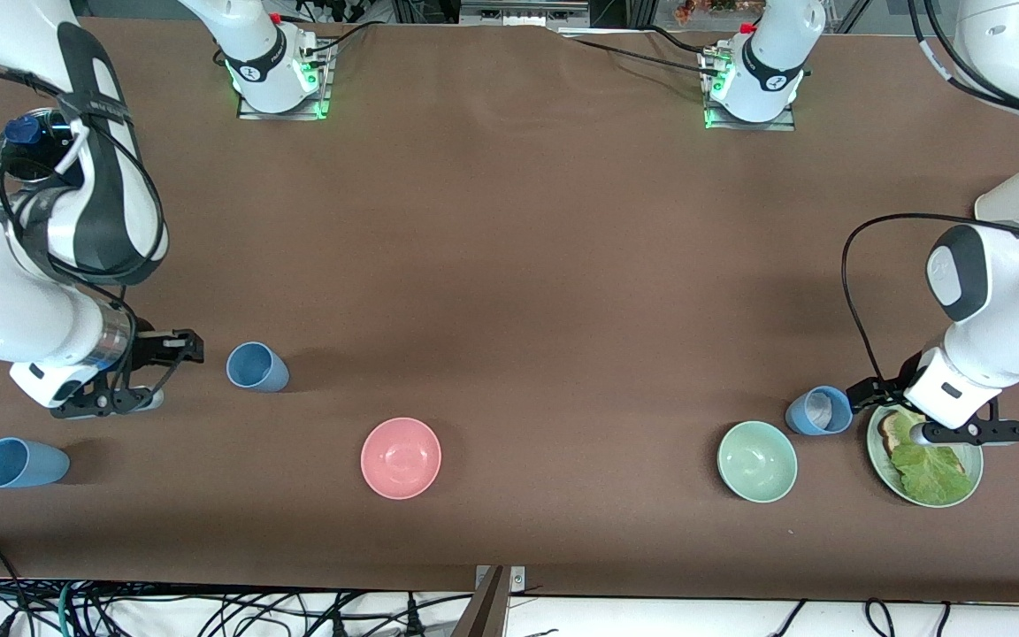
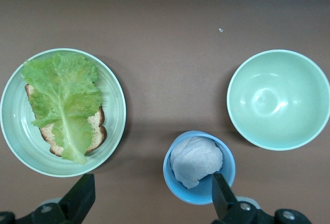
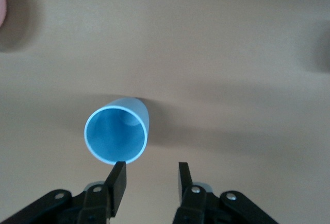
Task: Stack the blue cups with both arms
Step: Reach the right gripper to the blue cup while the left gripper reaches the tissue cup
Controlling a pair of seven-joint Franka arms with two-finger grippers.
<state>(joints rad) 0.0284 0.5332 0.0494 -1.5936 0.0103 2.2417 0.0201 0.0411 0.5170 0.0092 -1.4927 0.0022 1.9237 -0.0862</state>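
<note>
From the front view I count three blue cups: one [image 1: 257, 367] upright near my right claw [image 1: 134, 398], another [image 1: 21, 463] nearer the camera at the right arm's end of the tabletop [image 1: 509, 265], and a third [image 1: 819, 410] between the green bowl [image 1: 757, 461] and the plate [image 1: 961, 491] of bread and lettuce. My left wrist view shows that third cup holds a white lump [image 2: 196, 160]; my left claw [image 2: 149, 203] hangs over it, spread wide, one finger at its rim. My right wrist view shows the right claw half-closed, empty, just beside the first cup's rim. A pink bowl [image 1: 401, 457] sits mid-table.
</note>
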